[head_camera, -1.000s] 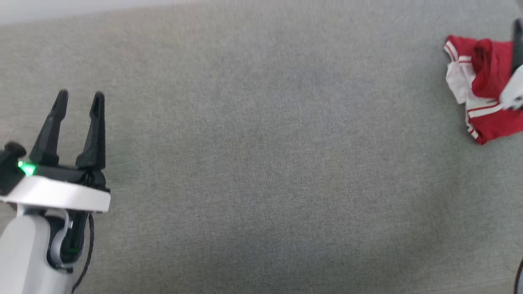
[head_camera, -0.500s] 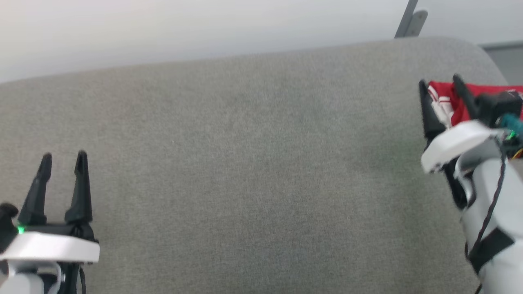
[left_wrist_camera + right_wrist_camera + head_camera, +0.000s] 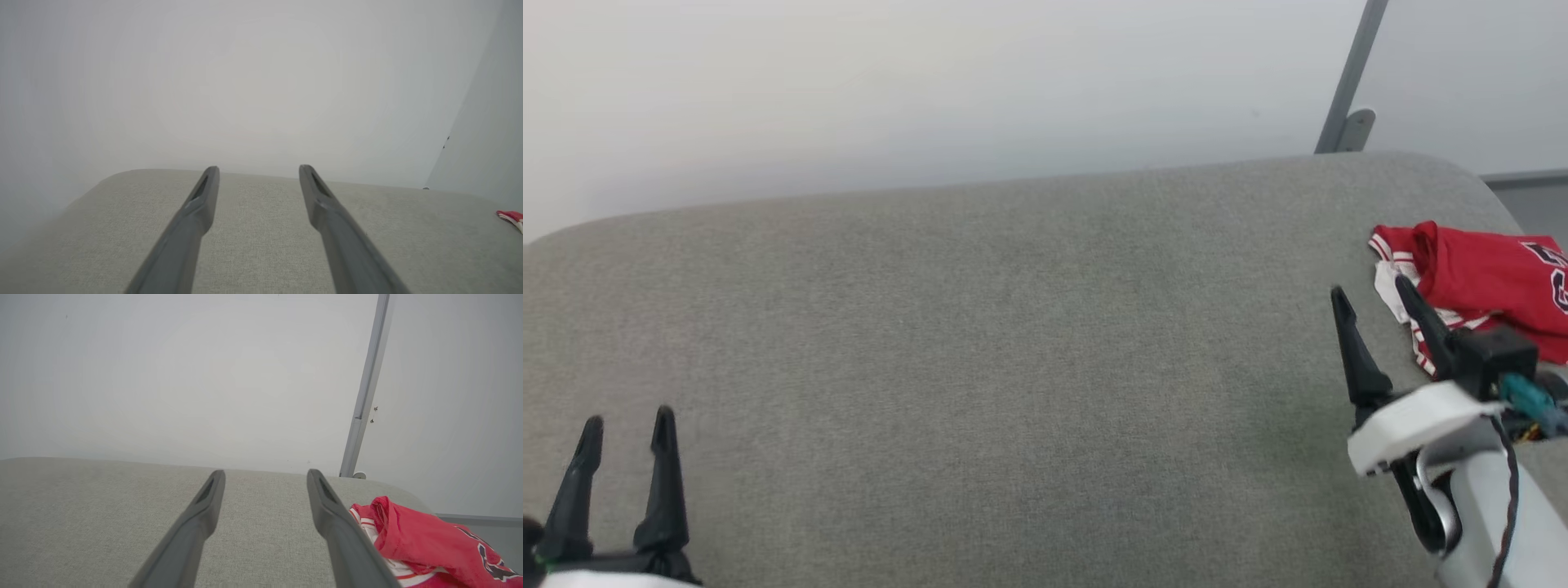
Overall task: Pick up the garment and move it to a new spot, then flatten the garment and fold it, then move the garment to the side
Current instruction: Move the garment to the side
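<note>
The garment [image 3: 1482, 273] lies loosely folded at the far right end of the grey cushioned surface [image 3: 1013, 343]. The right gripper [image 3: 1369, 287] hovers just beside it, fingers spread, nothing between them (the left gripper [image 3: 629, 416], likewise spread and empty, sits well apart at lower left).

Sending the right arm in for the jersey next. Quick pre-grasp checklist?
1. Right gripper open, nothing held: ok.
2. Left gripper open, well apart from the jersey: ok.
3. Jersey between the right jaws: not ok; it lies off to their right.
4. Jersey flat: not ok; folded over in layers.
5. Jersey wholly on the cushion: cannot tell; the picture edge cuts it off.
</note>
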Robot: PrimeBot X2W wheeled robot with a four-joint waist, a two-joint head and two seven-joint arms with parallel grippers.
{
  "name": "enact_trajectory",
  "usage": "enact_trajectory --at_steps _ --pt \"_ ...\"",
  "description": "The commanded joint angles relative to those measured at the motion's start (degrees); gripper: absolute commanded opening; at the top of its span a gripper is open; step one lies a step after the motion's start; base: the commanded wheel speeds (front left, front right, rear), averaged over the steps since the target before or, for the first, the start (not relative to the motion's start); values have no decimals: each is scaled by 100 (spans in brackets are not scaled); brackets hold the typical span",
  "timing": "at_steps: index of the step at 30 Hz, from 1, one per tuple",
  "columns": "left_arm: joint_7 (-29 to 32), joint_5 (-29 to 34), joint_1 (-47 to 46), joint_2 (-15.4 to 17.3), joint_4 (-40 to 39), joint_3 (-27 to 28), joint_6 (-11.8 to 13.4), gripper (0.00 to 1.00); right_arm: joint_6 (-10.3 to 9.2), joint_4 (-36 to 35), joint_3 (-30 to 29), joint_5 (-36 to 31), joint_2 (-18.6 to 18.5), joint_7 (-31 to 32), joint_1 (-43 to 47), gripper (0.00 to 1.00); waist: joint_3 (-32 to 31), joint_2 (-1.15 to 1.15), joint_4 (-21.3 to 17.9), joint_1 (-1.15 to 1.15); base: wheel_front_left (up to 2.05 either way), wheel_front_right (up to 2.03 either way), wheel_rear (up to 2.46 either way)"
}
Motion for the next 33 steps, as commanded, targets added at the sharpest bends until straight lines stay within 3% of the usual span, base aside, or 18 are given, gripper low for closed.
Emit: enact_trajectory --at_steps 1,18,33 --pt "-26 23 197 -60 -96 85 -20 100 -13 -229 -10 -28 4 -49 232 100 -62 0 54 0 0 0 0" --pt "-25 -255 856 -78 -111 58 -20 100 -10 -1305 -641 -254 393 -12 1596 100 -208 0 316 0 0 0 0" --pt "-26 -396 967 -79 -24 -61 -20 100 -9 -1880 -883 -336 778 206 2130 100 -176 0 410 0 0 0 0"
